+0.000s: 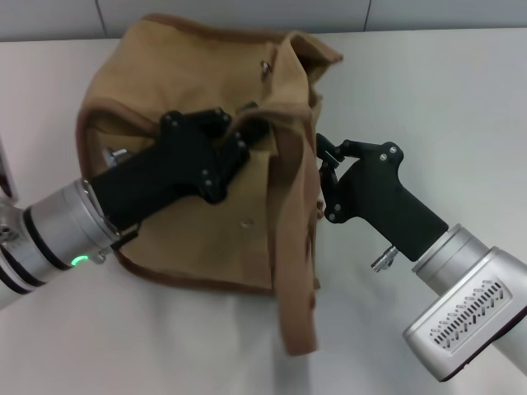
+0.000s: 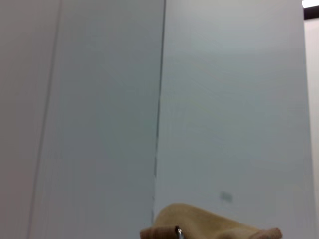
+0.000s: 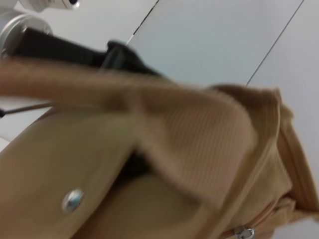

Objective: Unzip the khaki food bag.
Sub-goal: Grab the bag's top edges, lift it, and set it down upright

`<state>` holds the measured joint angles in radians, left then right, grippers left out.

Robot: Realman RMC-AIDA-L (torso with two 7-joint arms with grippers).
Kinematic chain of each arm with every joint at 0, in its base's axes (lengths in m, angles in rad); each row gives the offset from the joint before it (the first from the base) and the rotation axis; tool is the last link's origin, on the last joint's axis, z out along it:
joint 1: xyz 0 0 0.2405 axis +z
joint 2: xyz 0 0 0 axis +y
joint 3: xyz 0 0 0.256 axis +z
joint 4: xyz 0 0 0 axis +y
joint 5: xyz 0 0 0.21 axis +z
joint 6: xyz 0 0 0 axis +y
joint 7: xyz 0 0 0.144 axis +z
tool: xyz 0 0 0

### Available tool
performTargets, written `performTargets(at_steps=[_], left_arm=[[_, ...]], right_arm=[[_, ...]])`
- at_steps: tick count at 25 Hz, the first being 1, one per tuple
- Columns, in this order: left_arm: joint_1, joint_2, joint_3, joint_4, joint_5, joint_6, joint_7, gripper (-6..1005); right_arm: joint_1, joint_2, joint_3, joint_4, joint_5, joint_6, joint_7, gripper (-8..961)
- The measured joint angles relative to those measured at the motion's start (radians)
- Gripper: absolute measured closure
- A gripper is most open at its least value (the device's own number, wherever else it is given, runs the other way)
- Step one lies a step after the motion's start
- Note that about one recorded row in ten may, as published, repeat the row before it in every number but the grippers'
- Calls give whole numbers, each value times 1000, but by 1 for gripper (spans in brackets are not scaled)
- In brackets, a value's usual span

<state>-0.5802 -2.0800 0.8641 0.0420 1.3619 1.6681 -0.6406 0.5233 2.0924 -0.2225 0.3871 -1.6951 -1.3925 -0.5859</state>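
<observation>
The khaki food bag (image 1: 198, 222) lies on the white table, with its brown-piped top toward the far side. A small zipper pull (image 1: 265, 67) hangs free near the top. One wide tan strap (image 1: 294, 271) runs down the bag's right side to the table. My left gripper (image 1: 249, 134) reaches over the bag's front and is shut on a fold of canvas near the top. My right gripper (image 1: 323, 177) is against the bag's right side beside the strap. The right wrist view shows the strap (image 3: 189, 144), the silver snap (image 3: 73, 200) and a zipper pull (image 3: 243, 232) close up.
The white table (image 1: 445, 99) spreads around the bag, with a grey panelled wall (image 1: 247, 12) behind it. The left wrist view shows mostly wall (image 2: 99, 99) and the bag's top edge (image 2: 209, 224).
</observation>
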Motion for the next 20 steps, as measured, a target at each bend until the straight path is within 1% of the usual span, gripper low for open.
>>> performTargets(at_steps=[4,5,8,11,13,14,15,16,20], left_arm=[[7,0,-83,-1,-2,51,-3,915],[7,0,-83,-1,-2,51,-3,915],[14,0,-129,-8,-6,79,-4,916],[29,0,-204,-28,-11,111,-12,916],[45,0,-271,-37,-11,125,-31,916],[61,0,-324,-44,-13,129,-45,916],[68,0,-349,-48,-13,131,-50,916],[68,0,-349,-48,-13,131,-50,916],[100,0,-419,-52,-14,131,-55,915]], right_arm=[[-7,0,0,-3,0,1,0,937],[-8,0,0,-4,0,1,0,934],[-16,0,0,-5,0,1,0,927],[-24,0,0,-9,3,1,0,919],[-30,0,0,-13,6,1,0,914],[-33,0,0,-15,6,1,0,911],[-34,0,0,-16,6,1,0,909],[-35,0,0,-16,7,2,0,906],[-37,0,0,-16,8,2,0,896]])
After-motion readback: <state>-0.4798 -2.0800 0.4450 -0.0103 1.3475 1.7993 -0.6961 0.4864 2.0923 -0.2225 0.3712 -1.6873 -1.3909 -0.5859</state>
